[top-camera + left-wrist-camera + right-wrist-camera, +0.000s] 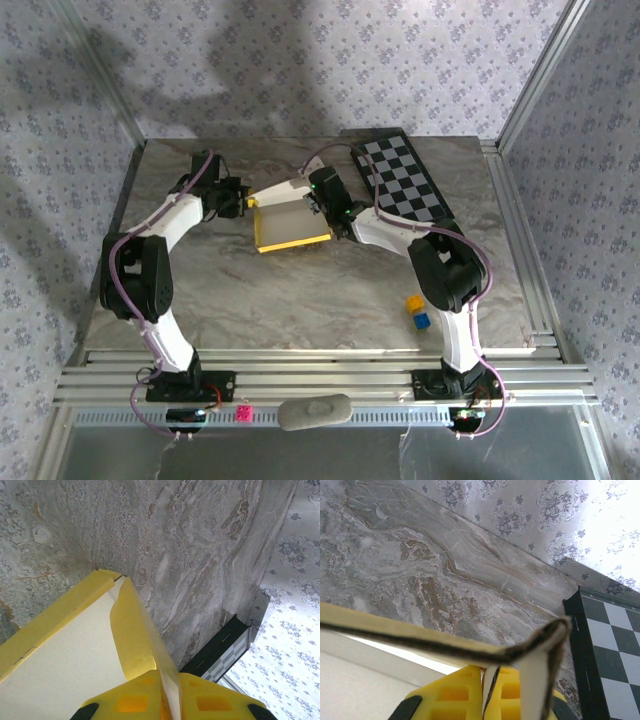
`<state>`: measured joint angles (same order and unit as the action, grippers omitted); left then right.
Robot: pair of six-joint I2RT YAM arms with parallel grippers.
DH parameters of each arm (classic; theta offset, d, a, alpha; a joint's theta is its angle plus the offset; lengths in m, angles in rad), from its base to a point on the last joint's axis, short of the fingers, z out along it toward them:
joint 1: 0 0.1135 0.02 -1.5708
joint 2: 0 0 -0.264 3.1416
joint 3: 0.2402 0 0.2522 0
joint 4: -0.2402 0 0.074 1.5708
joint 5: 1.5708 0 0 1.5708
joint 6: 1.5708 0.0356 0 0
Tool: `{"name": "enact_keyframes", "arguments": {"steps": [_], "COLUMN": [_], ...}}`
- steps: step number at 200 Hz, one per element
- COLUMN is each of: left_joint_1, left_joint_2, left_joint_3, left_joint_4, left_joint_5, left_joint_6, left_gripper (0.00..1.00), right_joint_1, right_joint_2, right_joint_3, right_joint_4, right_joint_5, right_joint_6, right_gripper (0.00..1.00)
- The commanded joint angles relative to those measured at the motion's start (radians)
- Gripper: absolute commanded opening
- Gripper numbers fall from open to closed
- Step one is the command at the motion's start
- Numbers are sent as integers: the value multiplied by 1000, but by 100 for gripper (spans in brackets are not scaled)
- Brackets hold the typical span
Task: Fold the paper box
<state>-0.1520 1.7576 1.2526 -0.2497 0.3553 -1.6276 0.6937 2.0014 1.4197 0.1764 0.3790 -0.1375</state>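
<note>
Marble tabletop (300, 290): the paper box (292, 225) sits between the left end effector (169, 685) and right end effector (490, 680), each pinching a wall.

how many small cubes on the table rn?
2: yellow cube beside the right arm; blue cube right next to it, toward the near edge. More could hide under the arms.

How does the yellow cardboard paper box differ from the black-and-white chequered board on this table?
The thin yellow cardboard paper box has raised walls; the black-and-white chequered board lies flat. The box is pinched by the left end effector and right end effector; the board is gripped by neither. Both are rectangular and sit on the marbled table.
</note>
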Motion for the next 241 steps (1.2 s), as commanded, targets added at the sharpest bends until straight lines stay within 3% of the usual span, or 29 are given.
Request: {"name": "enact_keyframes", "arguments": {"steps": [1,20,42,73,116,145,177,205,241], "left_joint_1": [-40,-38,-35,-32,-32,-32,-34,-39,-44], "left_joint_2": [-64,-73,-71,-69,-59,-57,-56,-52,-46], "left_joint_3": [4,0,14,34,47,47,53,54,50], "left_joint_4": [-55,-69,-98,-136,-152,-158,-169,-171,-159], "left_joint_5": [62,46,42,27,25,26,24,20,20], "left_joint_6": [-298,-281,-243,-200,-172,-156,-126,-104,-102], "left_gripper": [0,0,0,0,0,0,0,0,0], "right_joint_1": [43,32,12,-17,-80,-197,-361,-368,-350], "right_joint_2": [-28,-48,-97,-202,-335,-312,-164,-60,44], "right_joint_3": [-15,-7,16,36,69,173,268,339,410], "right_joint_4": [-83,-129,-215,-330,-505,-716,-807,-832,-876], "right_joint_5": [-74,-109,-175,-259,-362,-414,-755,-870,-958], "right_joint_6": [17,61,149,284,538,823,1189,1384,1481], "right_gripper": [7,22,46,68,87,85,73,71,64]}}
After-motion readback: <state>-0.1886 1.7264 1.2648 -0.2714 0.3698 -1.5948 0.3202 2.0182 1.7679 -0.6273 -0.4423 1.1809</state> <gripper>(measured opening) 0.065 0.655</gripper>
